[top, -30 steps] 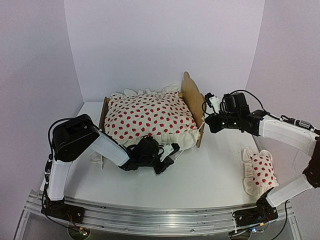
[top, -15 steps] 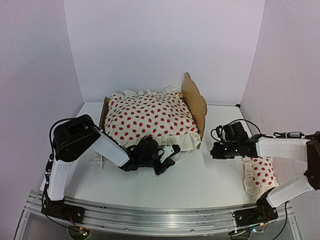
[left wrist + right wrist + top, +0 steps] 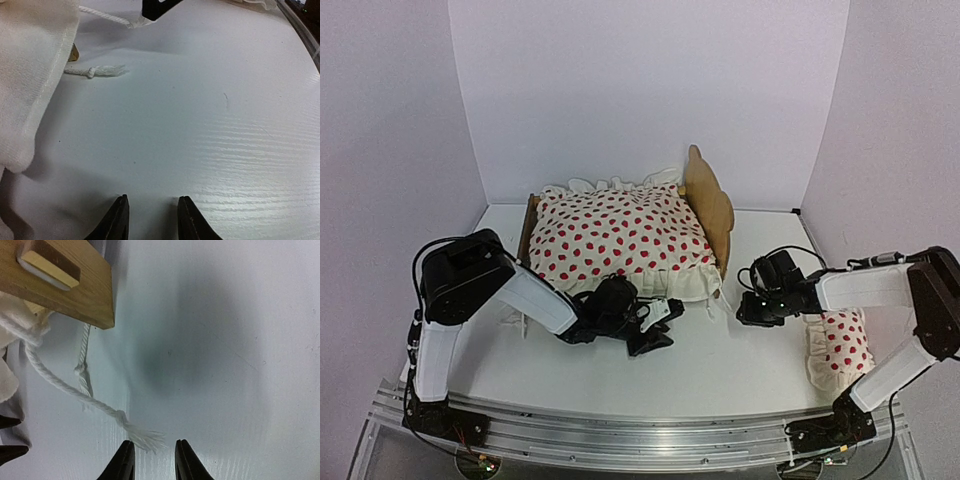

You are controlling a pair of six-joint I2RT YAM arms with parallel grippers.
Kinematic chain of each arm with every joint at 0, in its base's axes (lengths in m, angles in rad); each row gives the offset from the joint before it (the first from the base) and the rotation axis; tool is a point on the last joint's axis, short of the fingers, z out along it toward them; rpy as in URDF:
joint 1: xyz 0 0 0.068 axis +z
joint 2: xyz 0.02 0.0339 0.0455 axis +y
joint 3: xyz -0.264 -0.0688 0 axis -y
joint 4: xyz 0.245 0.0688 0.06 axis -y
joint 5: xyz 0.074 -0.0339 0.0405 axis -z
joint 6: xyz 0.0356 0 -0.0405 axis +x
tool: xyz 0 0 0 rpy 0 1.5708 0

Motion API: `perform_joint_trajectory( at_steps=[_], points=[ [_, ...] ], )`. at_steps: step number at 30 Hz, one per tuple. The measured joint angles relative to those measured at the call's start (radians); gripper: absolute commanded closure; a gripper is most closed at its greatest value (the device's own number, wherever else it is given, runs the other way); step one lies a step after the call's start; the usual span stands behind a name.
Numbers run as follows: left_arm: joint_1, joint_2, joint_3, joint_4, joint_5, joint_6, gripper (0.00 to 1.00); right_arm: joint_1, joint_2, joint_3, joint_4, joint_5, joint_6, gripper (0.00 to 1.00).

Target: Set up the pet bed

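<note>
Lying just behind left hand (image 3: 657, 327), left of right hand (image 3: 743, 305): pet bed (image 3: 712, 205); both hands narrowly parted, empty.

Seen from overhead, the duvet (image 3: 615, 235) covers your pet bed's (image 3: 710, 205) whole middle near the table's (image 3: 740, 350) far edge. At the right edge, your right arm (image 3: 865, 288) hides part of the pillow (image 3: 835, 345).

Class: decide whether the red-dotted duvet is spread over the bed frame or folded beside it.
Spread. The duvet covers the pet bed from footboard to headboard, its ruffle hanging over the near side.
</note>
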State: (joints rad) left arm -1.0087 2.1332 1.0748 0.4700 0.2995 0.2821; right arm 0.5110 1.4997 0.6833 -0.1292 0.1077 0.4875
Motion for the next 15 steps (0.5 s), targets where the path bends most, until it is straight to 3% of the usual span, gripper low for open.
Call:
perform_joint_trajectory(
  at_steps=[8,15],
  points=[
    [-0.005,-0.314,-0.120,-0.247,0.014,0.083,0.60,0.000,-0.143,0.058,-0.084,0.069,0.007,0.55],
    [0.014,-0.661,-0.217,-0.462,0.005,0.131,0.50,0.000,-0.248,0.177,-0.207,0.098,0.006,0.40]
  ],
)
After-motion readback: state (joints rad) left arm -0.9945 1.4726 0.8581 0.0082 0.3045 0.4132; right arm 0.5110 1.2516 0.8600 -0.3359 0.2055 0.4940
